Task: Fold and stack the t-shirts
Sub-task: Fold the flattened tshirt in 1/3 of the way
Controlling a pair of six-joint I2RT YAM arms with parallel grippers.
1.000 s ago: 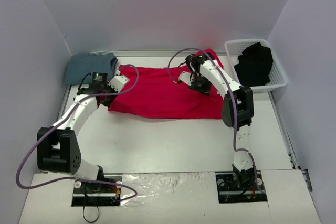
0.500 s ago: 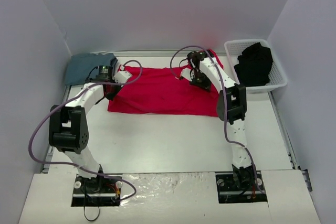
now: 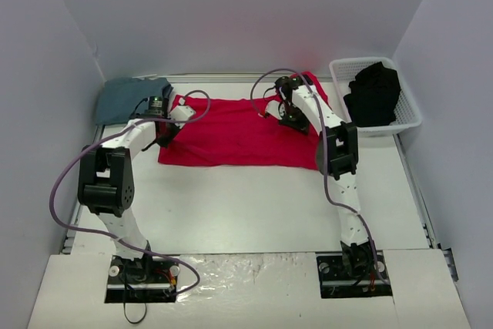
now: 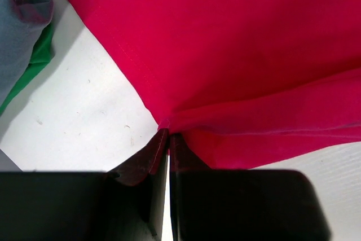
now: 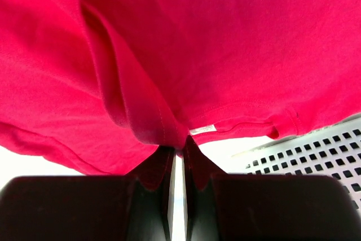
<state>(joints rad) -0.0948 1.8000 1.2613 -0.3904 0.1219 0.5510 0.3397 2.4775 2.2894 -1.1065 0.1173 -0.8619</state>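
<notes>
My left gripper (image 4: 168, 134) is pinched tight on the left edge of the red shirt (image 3: 239, 132). My right gripper (image 5: 179, 149) is clamped on a fold near its collar, just beside a white label (image 5: 202, 129) too small to read. The red shirt lies spread on the table (image 3: 246, 198). The blue-grey shirt (image 3: 131, 98) sits in the far left corner, and the black shirt (image 3: 373, 94) lies in the basket (image 3: 410, 109).

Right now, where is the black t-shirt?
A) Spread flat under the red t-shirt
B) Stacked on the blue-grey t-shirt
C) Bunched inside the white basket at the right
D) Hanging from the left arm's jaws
C: the black t-shirt sits bunched inside the white basket at the table's far right, apart from the red t-shirt spread across the middle.
</notes>
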